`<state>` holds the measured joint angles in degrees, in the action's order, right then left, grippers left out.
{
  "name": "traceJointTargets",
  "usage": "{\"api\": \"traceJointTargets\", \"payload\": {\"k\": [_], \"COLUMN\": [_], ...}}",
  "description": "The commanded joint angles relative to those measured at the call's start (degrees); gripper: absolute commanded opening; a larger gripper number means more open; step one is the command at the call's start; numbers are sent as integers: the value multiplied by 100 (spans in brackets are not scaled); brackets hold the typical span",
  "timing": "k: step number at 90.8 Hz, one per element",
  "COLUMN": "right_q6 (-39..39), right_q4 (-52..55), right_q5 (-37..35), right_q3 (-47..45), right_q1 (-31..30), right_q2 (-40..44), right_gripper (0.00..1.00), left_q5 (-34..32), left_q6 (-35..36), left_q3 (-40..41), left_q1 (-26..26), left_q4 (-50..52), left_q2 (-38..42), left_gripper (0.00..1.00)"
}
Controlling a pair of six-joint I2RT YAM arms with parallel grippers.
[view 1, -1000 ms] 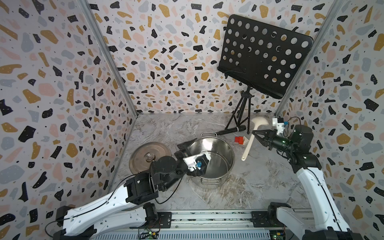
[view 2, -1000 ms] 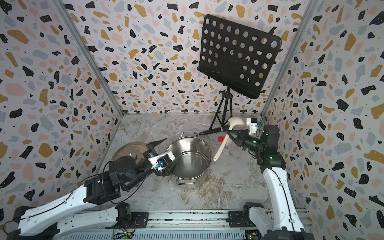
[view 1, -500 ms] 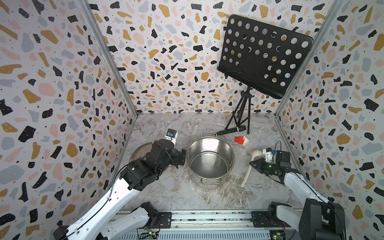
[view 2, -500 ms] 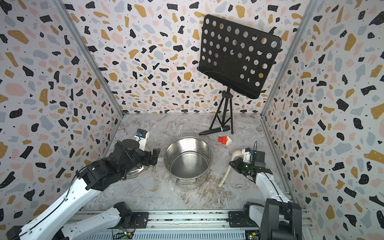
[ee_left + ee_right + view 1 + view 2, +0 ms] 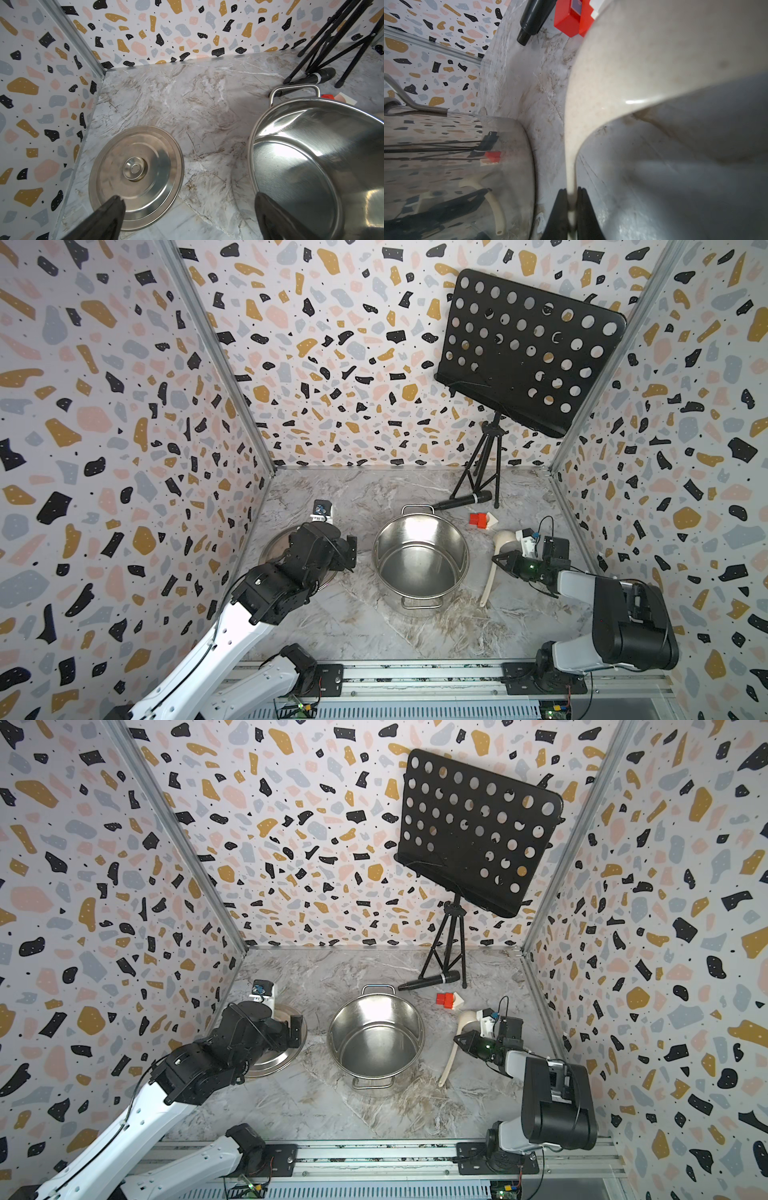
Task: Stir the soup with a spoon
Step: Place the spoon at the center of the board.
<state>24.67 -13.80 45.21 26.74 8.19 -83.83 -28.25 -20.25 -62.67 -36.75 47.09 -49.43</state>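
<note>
The steel pot (image 5: 419, 568) (image 5: 376, 1048) stands mid-table; its inside shows bare steel and soup is not in view. The spoon (image 5: 503, 540) (image 5: 467, 1017), a cream ladle, lies low on the table to the right of the pot, bowl toward the back. My right gripper (image 5: 496, 560) (image 5: 457, 1041) (image 5: 572, 190) is shut on the spoon's (image 5: 612, 83) flat handle. My left gripper (image 5: 347, 556) (image 5: 291, 1040) (image 5: 189, 199) hangs open and holds nothing, between the lid and the pot (image 5: 311, 166), above the table.
The steel lid (image 5: 272, 541) (image 5: 278, 1065) (image 5: 136, 178) lies left of the pot, partly under my left arm. A black microphone (image 5: 461, 502), a red block (image 5: 478, 519) and a music stand (image 5: 528, 352) on a tripod sit behind the pot. Patterned walls close three sides.
My right arm has come down from high at the back right, bringing the spoon low beside the pot. My left gripper has drawn back from the pot's rim to above the lid.
</note>
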Motion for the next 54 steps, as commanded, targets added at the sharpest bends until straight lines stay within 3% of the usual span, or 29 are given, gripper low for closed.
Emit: {"api": "traceJointTargets", "payload": {"k": [1,25,54], "right_q6": [73,154,137], "right_q4": [-306,-196,942], "right_q5": [57,-113,-952], "right_q3": [134,19,83], "right_q1": [8,8,16], "right_q2": [-96,-414,337], "right_gripper": [0,10,33], "left_q5": [-292,-541,-536], "left_q6": [178,575,886], "left_q3": [7,18,255], "left_q1": [48,234,1063], "left_q4": [-5,47,-567], "left_q2": [59,-67,-753], "left_gripper": [99,100,99]}}
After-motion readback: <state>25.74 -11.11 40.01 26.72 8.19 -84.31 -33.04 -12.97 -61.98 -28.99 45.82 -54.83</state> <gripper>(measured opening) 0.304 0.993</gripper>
